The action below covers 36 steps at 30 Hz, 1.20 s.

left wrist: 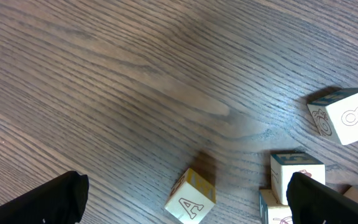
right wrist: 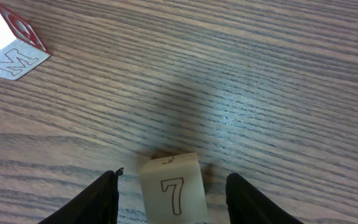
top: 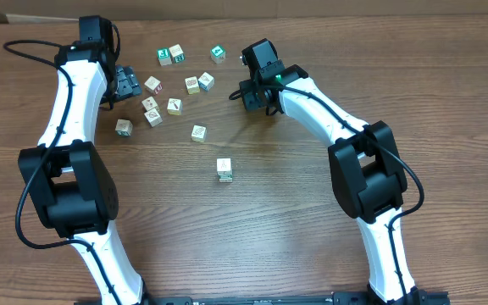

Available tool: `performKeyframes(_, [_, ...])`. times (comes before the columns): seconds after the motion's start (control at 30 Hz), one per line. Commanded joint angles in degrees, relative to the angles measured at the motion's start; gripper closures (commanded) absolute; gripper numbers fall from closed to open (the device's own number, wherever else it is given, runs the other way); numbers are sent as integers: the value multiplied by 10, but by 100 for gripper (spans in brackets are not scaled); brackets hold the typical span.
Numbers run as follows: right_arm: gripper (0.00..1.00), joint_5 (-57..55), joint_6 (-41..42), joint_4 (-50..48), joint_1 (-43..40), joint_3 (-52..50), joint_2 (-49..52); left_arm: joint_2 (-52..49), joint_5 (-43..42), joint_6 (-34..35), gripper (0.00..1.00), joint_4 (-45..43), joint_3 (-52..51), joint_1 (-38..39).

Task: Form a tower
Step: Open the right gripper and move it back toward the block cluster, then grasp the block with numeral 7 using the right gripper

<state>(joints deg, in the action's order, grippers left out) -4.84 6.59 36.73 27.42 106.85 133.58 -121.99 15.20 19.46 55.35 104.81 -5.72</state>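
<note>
While my right gripper (right wrist: 173,185) stands spread either side of the number-7 cube (right wrist: 171,193), neither finger visibly touching it, I should centre before pinching, since the tower (top: 224,169) waits near the middle of the table.

— Light?
— Bright, even, from above; a pale sheen lies on the table (right wrist: 247,106) mid-frame in both wrist views.
— Shadows?
— Short and soft beside the cubes (left wrist: 190,198). Wood grain reads sharp.
</note>
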Motion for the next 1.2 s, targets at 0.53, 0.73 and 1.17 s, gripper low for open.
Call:
performKeyframes(0.53, [68, 7, 110, 23, 2, 0, 10, -5, -2, -6, 1, 1, 3, 2])
performKeyframes(0.73, [56, 4, 115, 16, 1, 0, 10, -5, -2, -6, 1, 1, 3, 2])
performKeyframes(1.17, [65, 5, 95, 8, -2, 0, 10, -5, -2, -6, 0, 1, 3, 2])
